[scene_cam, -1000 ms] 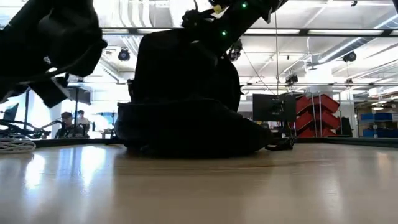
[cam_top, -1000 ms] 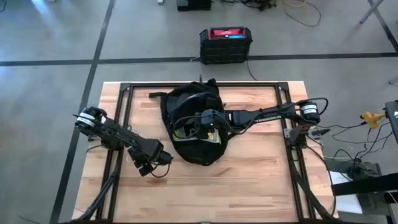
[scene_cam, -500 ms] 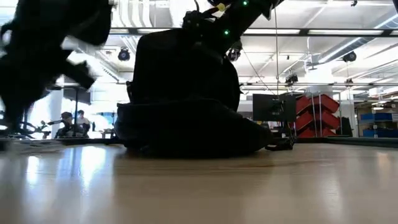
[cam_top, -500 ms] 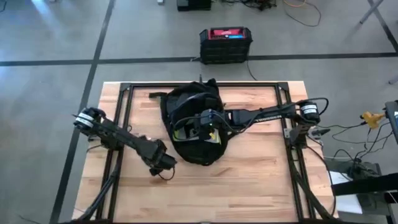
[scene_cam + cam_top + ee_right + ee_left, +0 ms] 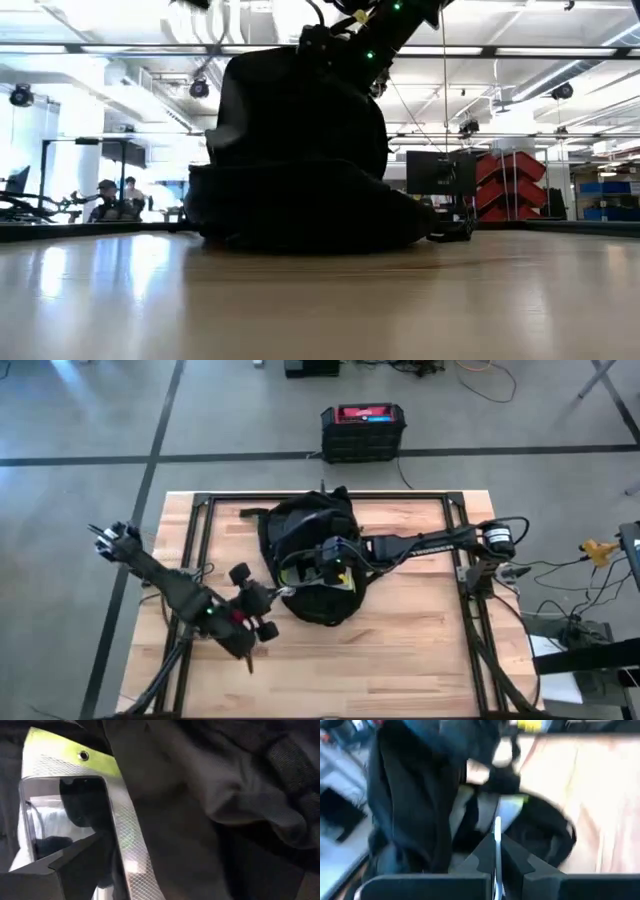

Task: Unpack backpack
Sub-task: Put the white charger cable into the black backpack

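backpack sitting mid-desk with both arms crowding it

the black backpack [image 5: 310, 565] is lying in the middle of the wooden desk [image 5: 420, 650], toward the far edge, opening facing up. the right pincer [image 5: 322, 560] is reaching down into the open top, fingers parted around a shiny yellow-green framed thing [image 5: 100, 805] inside. the left pincer [image 5: 268, 600] is hovering just beside the bag's near-left side, fingers nearly together with a thin pale strip [image 5: 497, 855] between them; can't tell what it is.
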{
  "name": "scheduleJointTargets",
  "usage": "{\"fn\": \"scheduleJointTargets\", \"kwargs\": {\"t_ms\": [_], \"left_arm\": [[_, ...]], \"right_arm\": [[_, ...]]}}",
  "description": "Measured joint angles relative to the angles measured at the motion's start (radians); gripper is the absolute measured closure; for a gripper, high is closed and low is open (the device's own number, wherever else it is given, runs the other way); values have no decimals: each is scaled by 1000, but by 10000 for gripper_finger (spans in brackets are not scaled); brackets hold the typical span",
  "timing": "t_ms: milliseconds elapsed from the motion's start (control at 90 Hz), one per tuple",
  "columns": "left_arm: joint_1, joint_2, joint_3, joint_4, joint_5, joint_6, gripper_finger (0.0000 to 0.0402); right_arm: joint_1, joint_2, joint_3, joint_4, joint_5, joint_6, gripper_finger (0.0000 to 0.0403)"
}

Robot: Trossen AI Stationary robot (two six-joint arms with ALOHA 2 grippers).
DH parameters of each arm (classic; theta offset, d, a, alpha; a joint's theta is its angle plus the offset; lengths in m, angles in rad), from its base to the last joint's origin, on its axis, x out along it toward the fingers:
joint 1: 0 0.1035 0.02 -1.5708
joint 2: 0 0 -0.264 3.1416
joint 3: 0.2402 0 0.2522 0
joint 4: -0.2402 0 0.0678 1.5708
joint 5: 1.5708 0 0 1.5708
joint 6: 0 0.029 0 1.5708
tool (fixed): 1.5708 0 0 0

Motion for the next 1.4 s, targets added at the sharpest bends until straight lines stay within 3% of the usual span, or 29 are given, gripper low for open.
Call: {"fn": "scheduleJointTargets", "kwargs": {"t_ms": [133, 356, 511, 644, 711, 933, 1167, 1278, 1400], "left_arm": [[25, -50, -71, 223, -4, 171, 401], [136, -73, -271, 511, 19, 311, 402], [288, -72, -386, 901, 228, 535, 402], [425, -74, -436, 1078, 425, 638, 402], [486, -73, -448, 1081, 481, 650, 402], [618, -43, -470, 1029, 470, 653, 397], [630, -55, -446, 880, 476, 673, 330], [615, -66, -385, 745, 503, 638, 284], [612, -66, -303, 625, 505, 620, 245]], "right_arm": [[0, -1, 32, -28, 2, -3, 11], [0, -2, 73, -48, 3, -16, 11], [0, -2, 86, -46, 2, -25, 11], [0, -2, 87, -50, 3, -14, 11], [0, -2, 87, -53, 3, -14, 11], [0, -16, 87, -110, 1, -54, 11], [6, -61, 88, -343, -7, 8, 11], [15, -90, 88, -400, -80, 84, 11], [19, -106, 88, -412, -264, 187, 11]]}}
